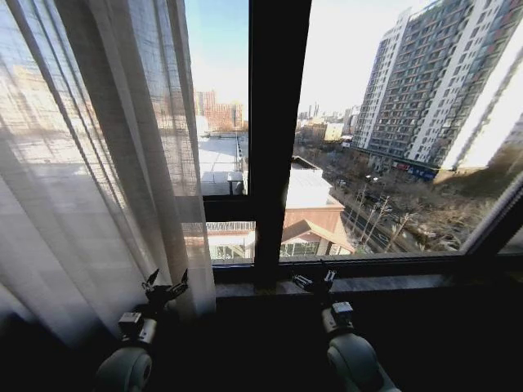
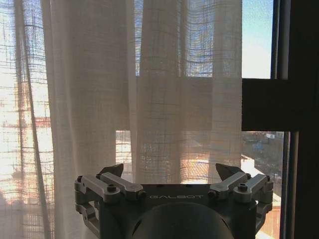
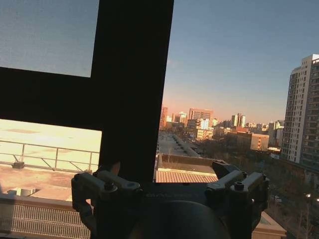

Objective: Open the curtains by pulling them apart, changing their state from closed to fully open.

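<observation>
Where the two arms rise low in the head view, the left tool (image 1: 166,287) sits with its fingers spread wide and nothing between them, just in front of the lower edge of the curtains (image 1: 98,163). The right tool (image 1: 314,281), likewise spread wide and empty, sits before the window sill (image 1: 392,283), near the dark frame bar (image 1: 278,122). Beyond them, the curtains hang bunched on the left side of the window, their long pleats running vertically from top to bottom. The right panes are uncovered, showing city buildings (image 1: 425,82).
</observation>
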